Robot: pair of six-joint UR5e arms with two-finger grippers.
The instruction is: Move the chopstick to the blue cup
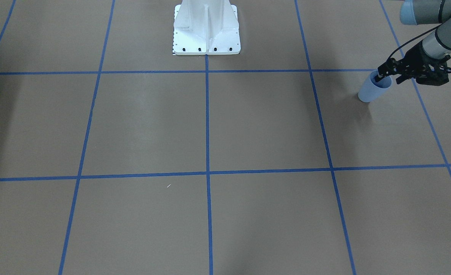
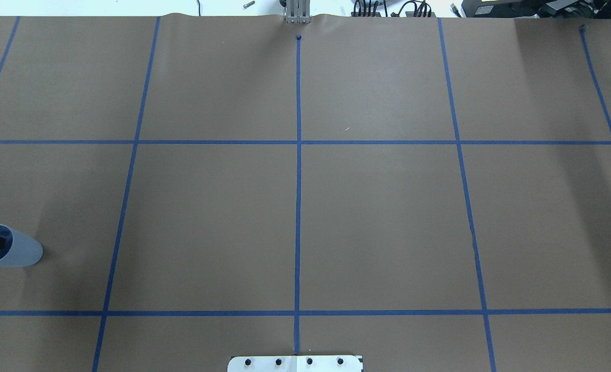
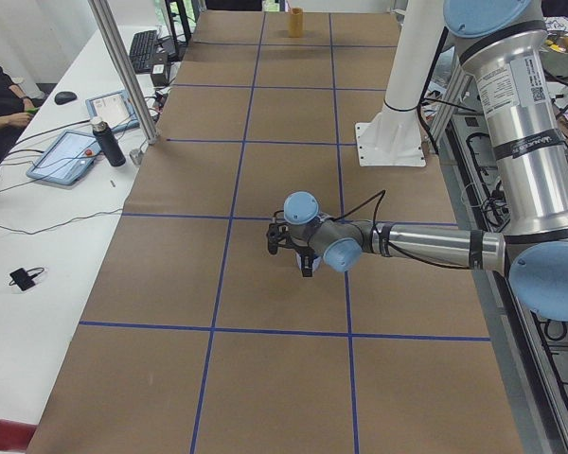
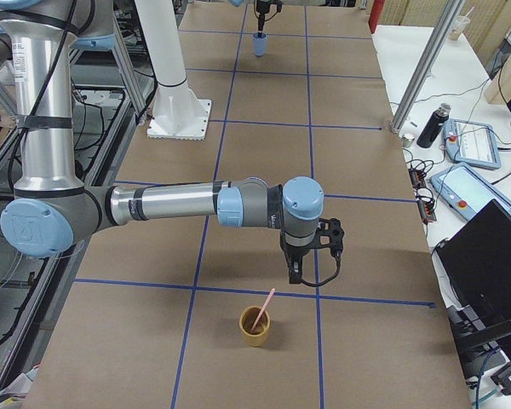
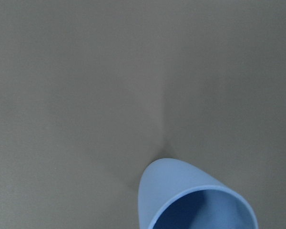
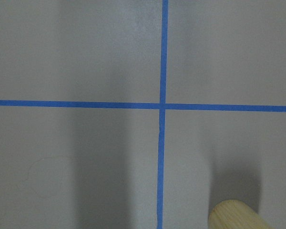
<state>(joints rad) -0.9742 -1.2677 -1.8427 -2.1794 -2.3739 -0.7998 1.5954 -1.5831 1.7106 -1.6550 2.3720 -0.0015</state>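
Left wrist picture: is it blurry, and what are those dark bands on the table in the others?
Left wrist view: the blue cup, very close, looks slightly soft. Right wrist view: the tan cup is blurred at the corner. Front-facing view: the bands are broad, soft-edged shadows on the table.

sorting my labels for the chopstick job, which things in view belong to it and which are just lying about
Job: blue cup, chopstick, tan cup holding it.

Lying about: bottle, tablet, mouse, keyboard.
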